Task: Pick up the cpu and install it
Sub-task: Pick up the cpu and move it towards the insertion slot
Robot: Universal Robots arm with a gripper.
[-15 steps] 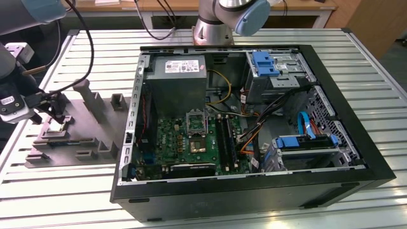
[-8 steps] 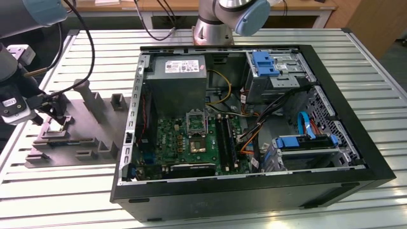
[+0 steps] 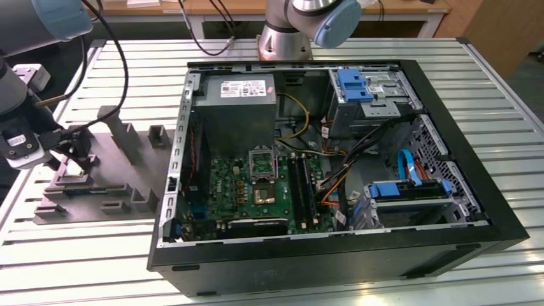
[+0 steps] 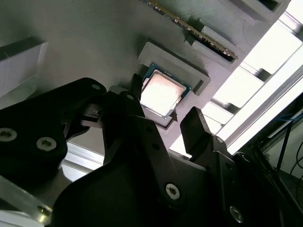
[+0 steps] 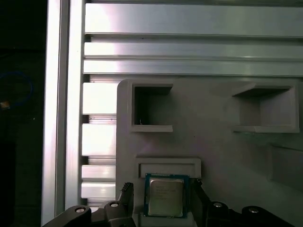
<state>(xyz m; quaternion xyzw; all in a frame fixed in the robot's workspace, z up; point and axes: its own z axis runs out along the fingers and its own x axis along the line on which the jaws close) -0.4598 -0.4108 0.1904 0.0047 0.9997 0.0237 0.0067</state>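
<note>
Station log. The arm (image 3: 19,95) reached in at the exterior view's left, over the grey fixture plate (image 3: 119,185) that lay on the slatted aluminium surface (image 3: 493,76). The tool (image 3: 72,156) hung low over the plate's outer end, well apart from the computer case (image 3: 476,210), which lay open on the same surface at the exterior view's right.

In both wrist views we found the cpu (image 5: 165,196) lying flat in a shallow recess of the fixture, its pale metal top facing up (it glared almost white in the second wrist view (image 4: 162,94)). A raised grey lip (image 5: 168,166) bordered the recess on one side. The cpu had not yet been lifted.

We noted the tool (image 5: 161,185) closing: its two black fingers (image 5: 127,189) stood spread, one on each side of the cpu, with the chip between them. On one side a strip of grey fixture showed between finger and chip edge; on the other the finger stood just beside the edge, and we could not tell whether it touched.

Further along the plate, in the first wrist view, we recorded two box-shaped pockets (image 5: 151,109), set apart from the cpu's recess. Inside the case the green motherboard (image 3: 229,185) lay flat on the floor of the case, beneath the grey power supply (image 3: 242,108).
</note>
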